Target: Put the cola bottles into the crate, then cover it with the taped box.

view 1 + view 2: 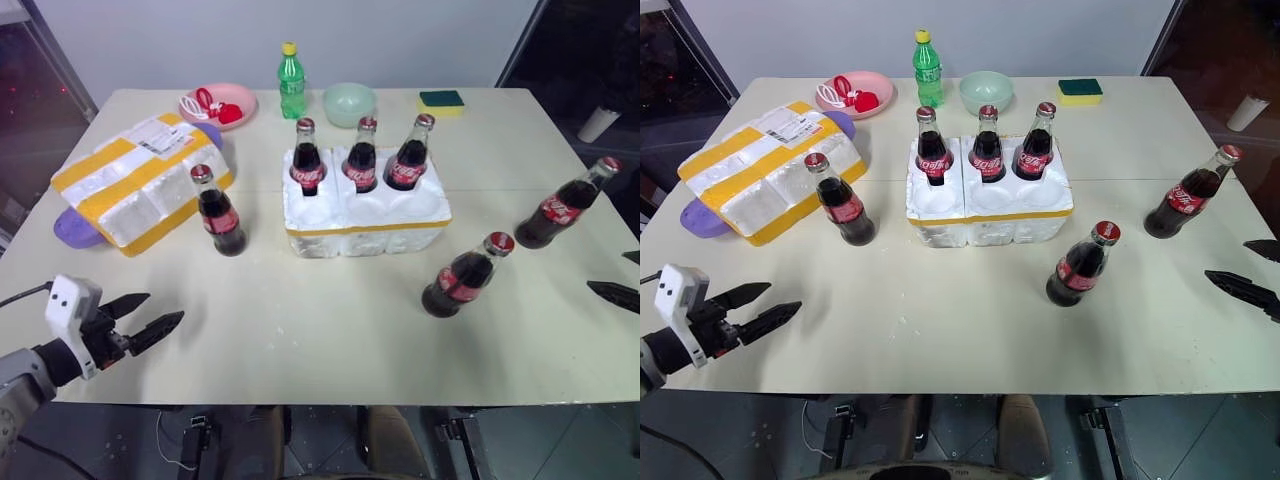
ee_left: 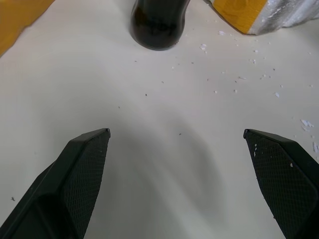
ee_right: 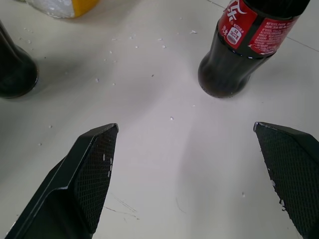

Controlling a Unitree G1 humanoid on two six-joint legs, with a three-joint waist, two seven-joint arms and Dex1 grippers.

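The crate, a low white foam tray with a yellow band, sits mid-table. Three cola bottles stand in its back wells; the front wells are empty. One bottle stands left of the crate, another to its front right, and a third far right. The taped box lies at the left. My left gripper hovers open near the front left edge, short of the left bottle. At the right edge my right gripper is open, facing the far-right bottle.
Along the back stand a green plastic bottle, a pink plate with red items, a mint bowl and a sponge. A purple object lies under the taped box. White foam crumbs dot the table.
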